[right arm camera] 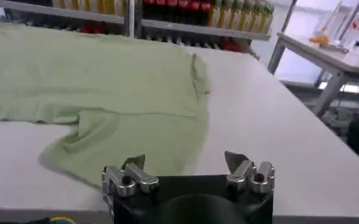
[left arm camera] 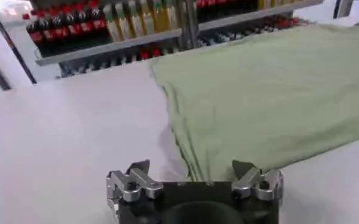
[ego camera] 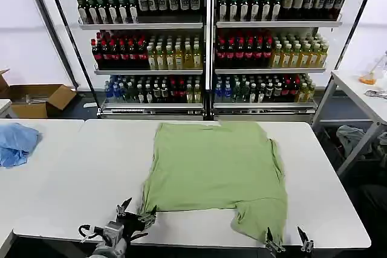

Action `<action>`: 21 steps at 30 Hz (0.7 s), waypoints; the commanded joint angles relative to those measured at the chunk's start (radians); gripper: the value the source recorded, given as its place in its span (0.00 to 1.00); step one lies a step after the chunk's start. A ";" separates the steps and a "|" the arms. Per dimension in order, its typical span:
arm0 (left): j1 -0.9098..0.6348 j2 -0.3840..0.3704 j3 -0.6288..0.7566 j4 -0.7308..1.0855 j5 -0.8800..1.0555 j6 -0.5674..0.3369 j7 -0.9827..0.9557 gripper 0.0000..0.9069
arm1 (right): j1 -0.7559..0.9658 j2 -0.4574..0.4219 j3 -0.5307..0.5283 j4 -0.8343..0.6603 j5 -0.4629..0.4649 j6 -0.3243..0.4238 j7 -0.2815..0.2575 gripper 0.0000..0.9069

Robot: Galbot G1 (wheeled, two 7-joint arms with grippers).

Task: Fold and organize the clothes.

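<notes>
Left gripper (ego camera: pixel 136 212) spread at shirt (ego camera: pixel 214 170) corner, right gripper (ego camera: pixel 287 238) spread, head view adds blue cloth (ego camera: pixel 17 143)

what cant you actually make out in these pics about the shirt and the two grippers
- The green shirt lies flat, one plain side up; collar, buttons and any print are hidden beneath or folded under.
- Head view: the right gripper is cut off by the bottom edge, so its arm is unseen.
- Left wrist view: the left gripper stands open around the shirt's near corner; contact with the cloth cannot be told.
- Bottle labels on the shelves are too small to read.
</notes>
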 commanded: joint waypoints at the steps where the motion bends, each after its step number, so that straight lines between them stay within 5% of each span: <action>1: -0.040 0.005 0.012 0.065 -0.006 0.035 -0.005 0.04 | 0.013 0.001 -0.013 -0.019 0.038 -0.017 -0.003 0.00; 21: -0.019 0.010 0.001 0.029 -0.083 -0.022 0.023 0.03 | -0.024 -0.009 0.010 0.031 0.093 0.060 -0.030 0.00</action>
